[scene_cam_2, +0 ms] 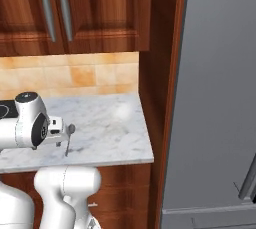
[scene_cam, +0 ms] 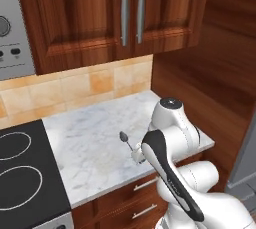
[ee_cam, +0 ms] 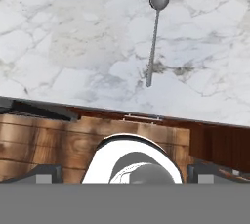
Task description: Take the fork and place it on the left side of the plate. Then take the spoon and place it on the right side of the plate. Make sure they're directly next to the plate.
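Spoon lies on the counter ahead of the open gripper.

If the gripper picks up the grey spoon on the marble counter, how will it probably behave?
The spoon looks like thin solid metal, so probably stiff and light. It lies flat on the smooth counter, so closing fingers may slide it rather than lift it. Gripped far along the handle, the bowl end might tilt down.

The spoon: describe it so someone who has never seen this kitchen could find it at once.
Find the white marble counter between the black stovetop and the wooden side panel. Near its front edge lies the spoon, all grey, with an oval bowl and a thin straight handle.
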